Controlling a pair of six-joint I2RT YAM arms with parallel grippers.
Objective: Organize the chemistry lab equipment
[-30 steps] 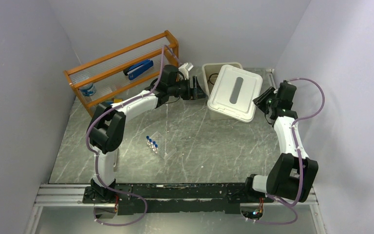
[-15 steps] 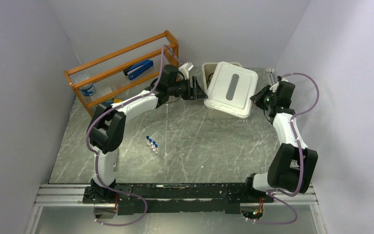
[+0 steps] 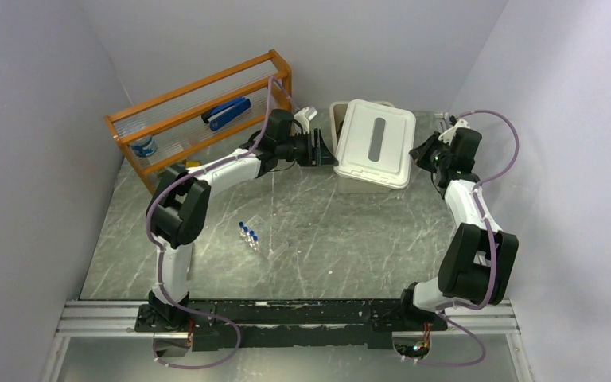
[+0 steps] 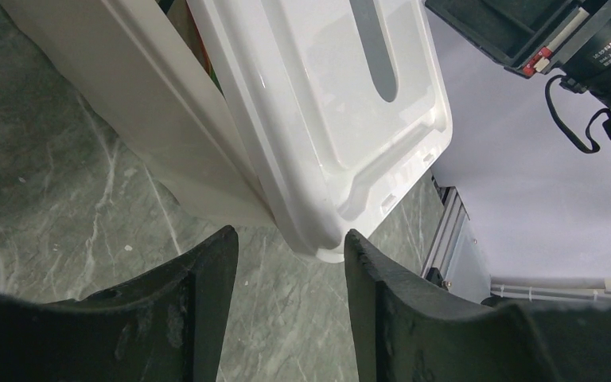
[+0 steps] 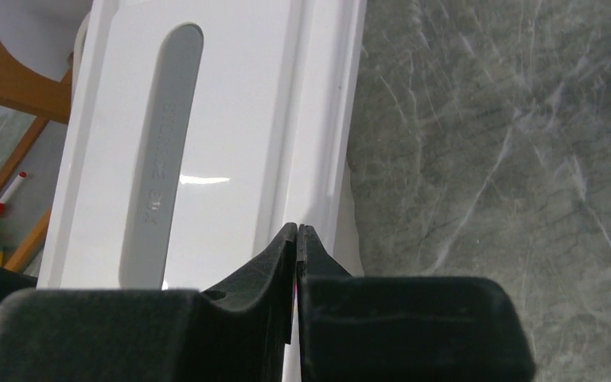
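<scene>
Jaws of left gripper [image 4: 286, 255] spread either side of white lid [image 4: 326, 103] corner, jaws of right gripper [image 5: 297, 227] pressed together at its opposite rim, lid atop white bin [image 4: 151, 119], one o'clock on table [image 3: 326, 231]

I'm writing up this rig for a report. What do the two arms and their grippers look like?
The left arm and right arm have white links, black joints and a looping mauve cable each. Their fingers are matte black wedges.

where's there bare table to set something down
Widest bare table: between the tube rack and the right arm, in front of the white bin. Crowded at the back: wooden shelf, left gripper and right gripper at the lid.
</scene>
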